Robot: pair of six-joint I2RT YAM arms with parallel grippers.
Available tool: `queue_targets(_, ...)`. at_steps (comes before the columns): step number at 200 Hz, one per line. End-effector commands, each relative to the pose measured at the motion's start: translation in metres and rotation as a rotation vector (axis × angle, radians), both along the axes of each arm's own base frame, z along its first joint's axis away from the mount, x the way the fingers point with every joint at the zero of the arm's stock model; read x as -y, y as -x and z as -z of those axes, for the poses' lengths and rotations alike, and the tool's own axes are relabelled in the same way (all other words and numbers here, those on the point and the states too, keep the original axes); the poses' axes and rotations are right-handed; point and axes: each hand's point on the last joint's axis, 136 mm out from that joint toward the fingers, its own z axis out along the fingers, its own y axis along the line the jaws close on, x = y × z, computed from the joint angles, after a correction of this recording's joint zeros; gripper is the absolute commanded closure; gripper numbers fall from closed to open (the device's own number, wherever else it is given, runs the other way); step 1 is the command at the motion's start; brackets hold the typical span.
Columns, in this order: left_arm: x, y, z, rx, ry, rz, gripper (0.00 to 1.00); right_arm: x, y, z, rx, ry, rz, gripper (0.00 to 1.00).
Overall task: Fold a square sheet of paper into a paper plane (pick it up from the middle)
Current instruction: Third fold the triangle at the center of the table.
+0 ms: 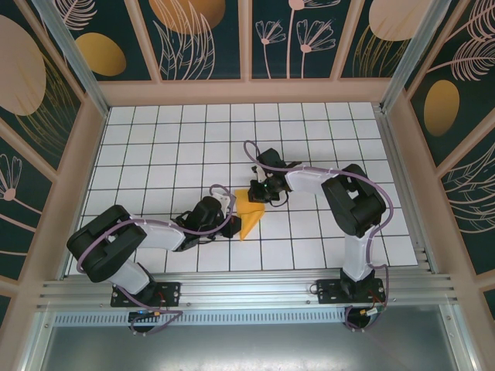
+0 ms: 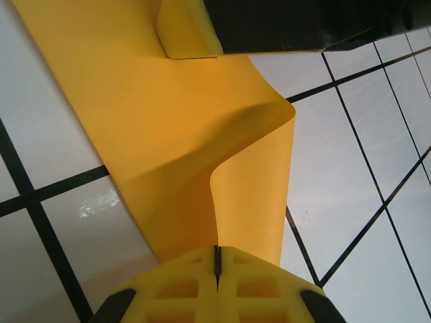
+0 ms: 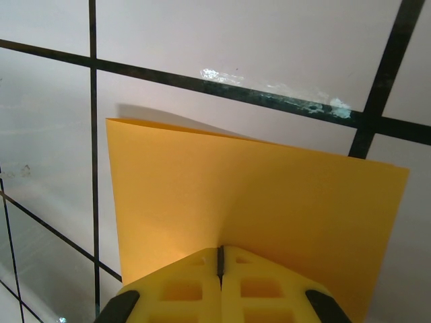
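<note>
The square sheet of paper (image 1: 249, 219) is orange-yellow and folded, lying between the two grippers at mid-table and tapering to a point at its near end. My left gripper (image 1: 230, 219) is shut on its left side. In the left wrist view the paper (image 2: 155, 121) rises from the closed yellow fingers (image 2: 175, 289) of the left gripper (image 2: 217, 250) and curls in an S-bend. My right gripper (image 1: 257, 198) is shut on the far end. In the right wrist view the paper (image 3: 256, 195) stands as a flat folded panel pinched in the right gripper (image 3: 220, 250).
The white grid table (image 1: 155, 154) is walled by dark patterned panels (image 1: 46, 100) on three sides. An aluminium rail (image 1: 247, 290) runs along the near edge by the arm bases. The right arm's dark wrist (image 2: 303, 23) hangs close over the paper.
</note>
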Motion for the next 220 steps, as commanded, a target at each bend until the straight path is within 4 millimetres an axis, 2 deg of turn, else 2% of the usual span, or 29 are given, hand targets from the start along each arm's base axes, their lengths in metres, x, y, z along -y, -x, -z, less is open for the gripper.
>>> queue_targets(1, -0.005, 0.001, 0.003, -0.011, -0.013, -0.016, 0.98, 0.008, 0.014, 0.025, -0.055, 0.073, -0.014, 0.93)
queue_targets(94, 0.002, -0.007, 0.002, 0.027, -0.053, 0.029, 0.96, 0.008, 0.014, 0.024, -0.055, 0.074, -0.017, 0.94)
queue_targets(179, -0.006, -0.007, 0.011, 0.021, -0.097, 0.007, 0.96, 0.008, 0.014, 0.025, -0.055, 0.08, -0.018, 0.93)
queue_targets(220, -0.001, -0.009, 0.009, 0.03, -0.091, 0.024, 0.95, 0.008, 0.014, 0.025, -0.057, 0.077, -0.018, 0.93)
